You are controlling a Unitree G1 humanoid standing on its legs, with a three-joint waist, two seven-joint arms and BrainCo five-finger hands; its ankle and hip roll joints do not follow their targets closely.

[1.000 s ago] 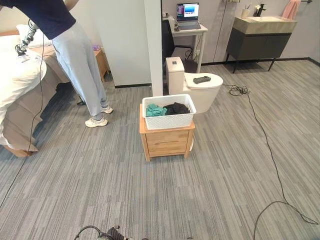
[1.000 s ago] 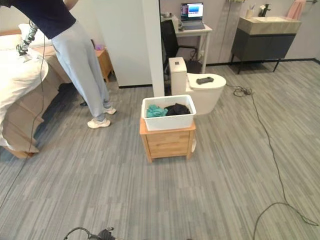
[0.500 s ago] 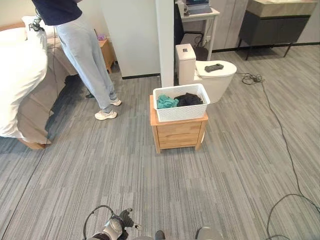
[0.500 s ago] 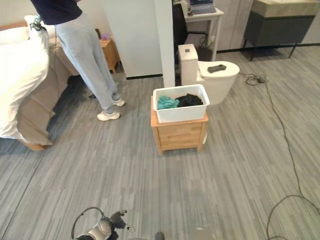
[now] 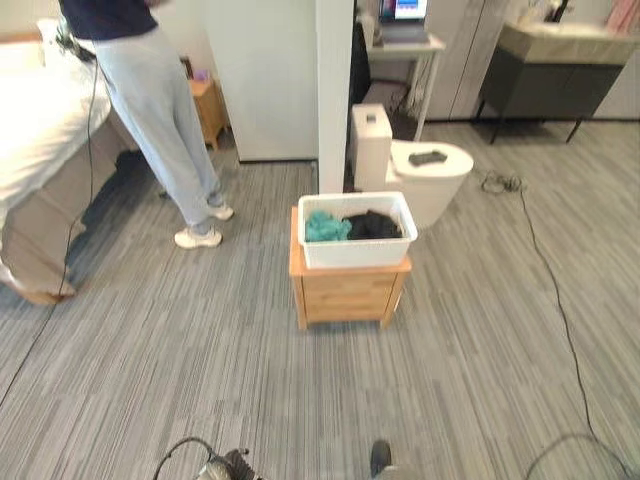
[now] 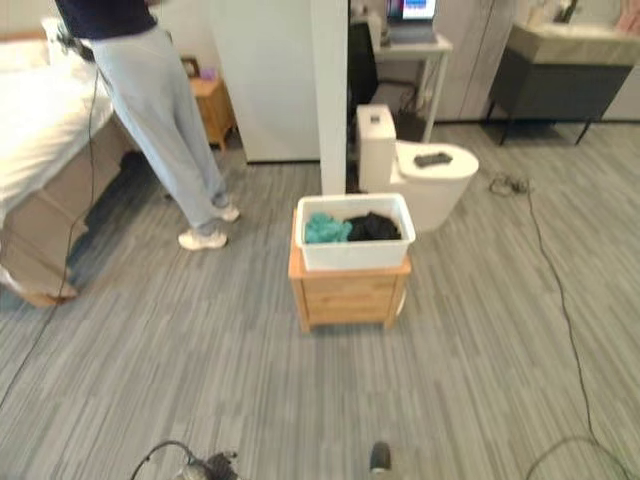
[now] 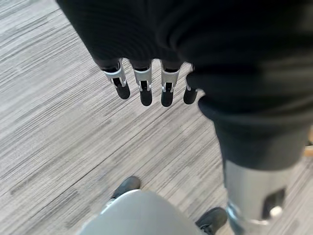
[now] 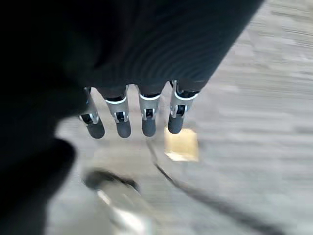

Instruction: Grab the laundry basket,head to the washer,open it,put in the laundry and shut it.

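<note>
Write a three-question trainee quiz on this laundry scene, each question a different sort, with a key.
1. True or false: the laundry basket sits on the floor.
2. What lies in the basket? A) a teal cloth and a dark cloth B) towels only C) nothing
3. Fill in: the left robot hand and the right robot hand each hold ____.

Key: 1 false, it is on the wooden cabinet; 2 A; 3 nothing, fingers relaxed above the floor.

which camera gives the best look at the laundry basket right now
The left eye view: the white laundry basket sits whole on the wooden nightstand, teal and dark clothes inside. The right eye view shows almost the same. The wrist views look past each robot hand at the floor.
</note>
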